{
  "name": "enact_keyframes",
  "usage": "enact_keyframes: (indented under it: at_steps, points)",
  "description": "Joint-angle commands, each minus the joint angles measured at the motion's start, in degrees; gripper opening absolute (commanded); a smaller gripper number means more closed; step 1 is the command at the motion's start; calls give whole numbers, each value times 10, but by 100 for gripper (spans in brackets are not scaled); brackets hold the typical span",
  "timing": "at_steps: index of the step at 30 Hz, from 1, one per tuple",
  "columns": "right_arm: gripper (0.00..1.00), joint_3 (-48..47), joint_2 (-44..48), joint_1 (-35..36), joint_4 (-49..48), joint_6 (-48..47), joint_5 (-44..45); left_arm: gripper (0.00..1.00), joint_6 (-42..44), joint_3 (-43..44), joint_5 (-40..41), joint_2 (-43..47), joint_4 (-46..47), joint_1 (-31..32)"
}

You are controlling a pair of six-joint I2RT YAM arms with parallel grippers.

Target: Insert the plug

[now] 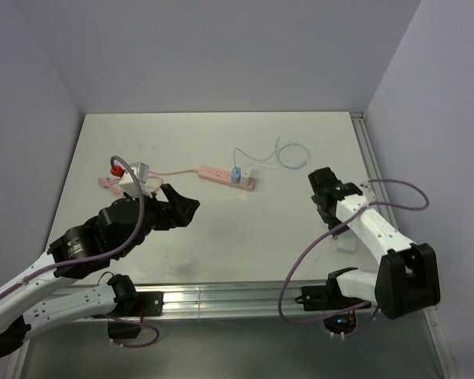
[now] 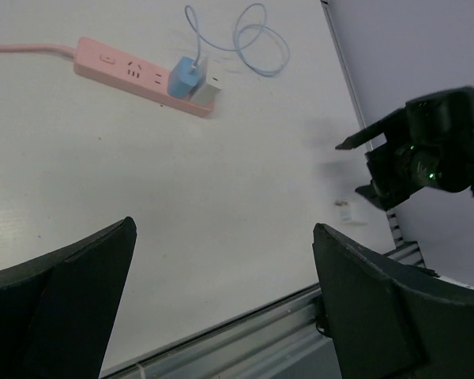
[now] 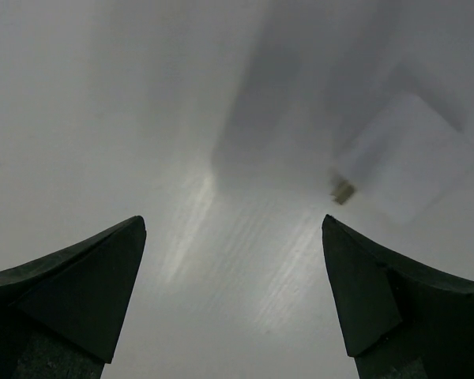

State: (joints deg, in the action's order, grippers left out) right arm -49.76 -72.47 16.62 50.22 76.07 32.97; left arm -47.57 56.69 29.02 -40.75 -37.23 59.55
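The plug point(image 1: 235, 175), light blue with a white block beside it, stands upright on the right end of the pink power strip point(image 1: 215, 171). Its thin pale cable point(image 1: 288, 154) loops behind it. The left wrist view shows the plug point(image 2: 185, 77), the strip point(image 2: 122, 69) and the cable point(image 2: 257, 39) at the top. My left gripper point(image 1: 188, 209) is open and empty, short of the strip on its near left; its jaws point(image 2: 225, 230) frame bare table. My right gripper point(image 1: 322, 180) is open and empty, right of the plug, and hangs over the table point(image 3: 233, 223) by a small white block.
The strip's pink cord point(image 1: 110, 183) runs left to its own coiled bundle. A small white block point(image 1: 346, 243) lies under the right arm and shows blurred in the right wrist view point(image 3: 411, 158). A metal rail point(image 1: 221, 298) edges the table's front.
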Motion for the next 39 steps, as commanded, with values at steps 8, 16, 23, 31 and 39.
enact_keyframes:
  at_steps: [8,16,23,31,39]
  points:
    - [100,143,102,-83,3,127,-10,99,-61,-33,-68,0,29,-2]
    - [100,196,58,-162,-43,75,-34,99,-52,-30,-83,-16,43,-2]
    - [98,206,22,-208,-84,47,-42,99,-45,-29,-87,-20,53,-2]
    - [92,193,7,-221,-104,10,-46,99,-31,-28,-96,-27,63,-2]
    - [100,165,33,-221,-82,-10,-5,98,-20,-31,-98,-18,67,-2]
